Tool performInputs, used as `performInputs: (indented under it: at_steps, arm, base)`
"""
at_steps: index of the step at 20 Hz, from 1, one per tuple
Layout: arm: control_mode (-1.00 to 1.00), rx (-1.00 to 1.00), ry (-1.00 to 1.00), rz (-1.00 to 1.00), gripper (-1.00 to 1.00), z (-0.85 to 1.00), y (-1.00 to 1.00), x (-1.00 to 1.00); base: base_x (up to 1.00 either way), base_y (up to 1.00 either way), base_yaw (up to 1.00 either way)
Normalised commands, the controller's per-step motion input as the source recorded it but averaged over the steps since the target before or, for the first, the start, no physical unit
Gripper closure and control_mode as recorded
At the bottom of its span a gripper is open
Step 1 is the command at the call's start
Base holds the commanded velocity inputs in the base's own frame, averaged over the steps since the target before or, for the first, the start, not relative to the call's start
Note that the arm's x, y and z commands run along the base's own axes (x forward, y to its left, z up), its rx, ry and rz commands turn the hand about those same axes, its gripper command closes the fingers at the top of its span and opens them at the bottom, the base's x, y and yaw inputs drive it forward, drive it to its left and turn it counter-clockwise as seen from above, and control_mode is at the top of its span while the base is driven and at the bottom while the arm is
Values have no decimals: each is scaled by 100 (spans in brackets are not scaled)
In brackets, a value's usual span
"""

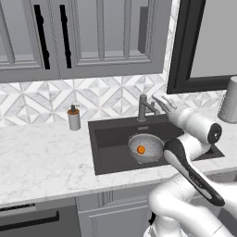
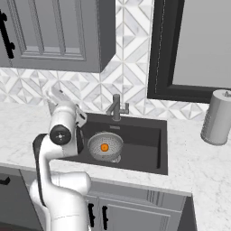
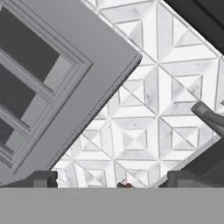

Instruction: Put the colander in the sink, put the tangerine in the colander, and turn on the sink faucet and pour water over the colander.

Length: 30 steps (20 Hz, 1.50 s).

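High up, well in front of the sink's back rim, the gripper [image 1: 163,102] is standing wide open and holding nothing, still well in front of the sink faucet [image 1: 144,109] and higher than it, likely lining up on its lever. In the sink [image 1: 111,157], the colander [image 1: 145,148] is cradling the tangerine [image 1: 140,149], ready for water. The arm is covering the basin's right part, and the lever is hard to make out.

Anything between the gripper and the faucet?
Nothing visible. The open gripper hangs high up and well in front of the faucet above the sink, with bare space between them. The colander, holding the tangerine, sits lower in the basin.
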Motion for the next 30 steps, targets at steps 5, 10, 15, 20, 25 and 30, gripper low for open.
performInputs:
  at_steps: [5,10,15,20,25,30]
  arm:
    - [-100,34,50,-2,-100,62,-54,-60]
    - [-100,21,65,-8,-100,-9,-46,-13]
    - [-100,34,26,-19,-100,-64,-14,-1]
    - [-100,41,35,-23,-100,-58,-46,0]
    - [-100,37,12,-21,-100,-43,-52,0]
    - [-100,46,8,-20,-100,-12,-43,6]
  base:
    - [0,0,0]
    - [0,0,0]
    - [0,0,0]
    - [0,0,0]
    - [0,0,0]
    - [0,0,0]
